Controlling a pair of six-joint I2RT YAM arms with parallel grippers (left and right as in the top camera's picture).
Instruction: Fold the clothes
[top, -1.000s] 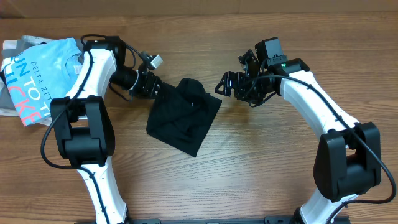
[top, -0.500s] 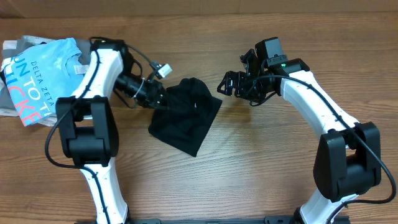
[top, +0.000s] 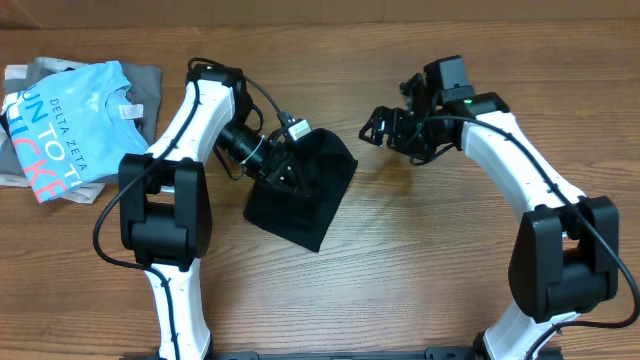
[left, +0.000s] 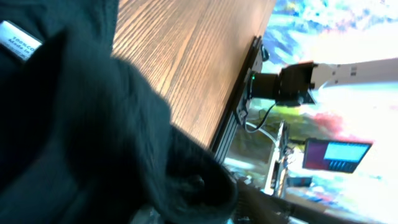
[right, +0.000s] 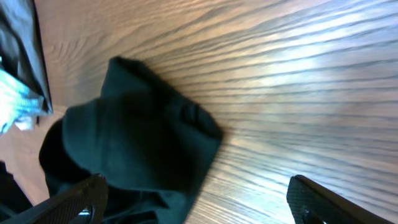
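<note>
The clothes, a black T-shirt (top: 312, 205), lie bunched in a small folded bundle at the table's middle. My left gripper (top: 289, 171) is raised over the bundle's upper left part, dark against the dark cloth. In the left wrist view black fabric (left: 74, 124) with a white neck tag (left: 18, 40) fills the left and bottom and hides the fingers, so the jaws' state does not show. My right gripper (top: 380, 128) hangs open just right of the shirt's upper right corner, apart from it. In the right wrist view its fingers stand wide round the shirt's edge (right: 137, 130), holding nothing.
A light-blue printed T-shirt (top: 65, 125) lies on a grey folded shirt (top: 150, 85) at the far left of the wooden table. The left wrist view shows the table's edge (left: 239, 102) with a black frame rail along it.
My left arm has swung right, carrying its gripper from the shirt's left edge over the bundle and pushing cloth over. The right gripper drifted slightly right and stayed open.
</note>
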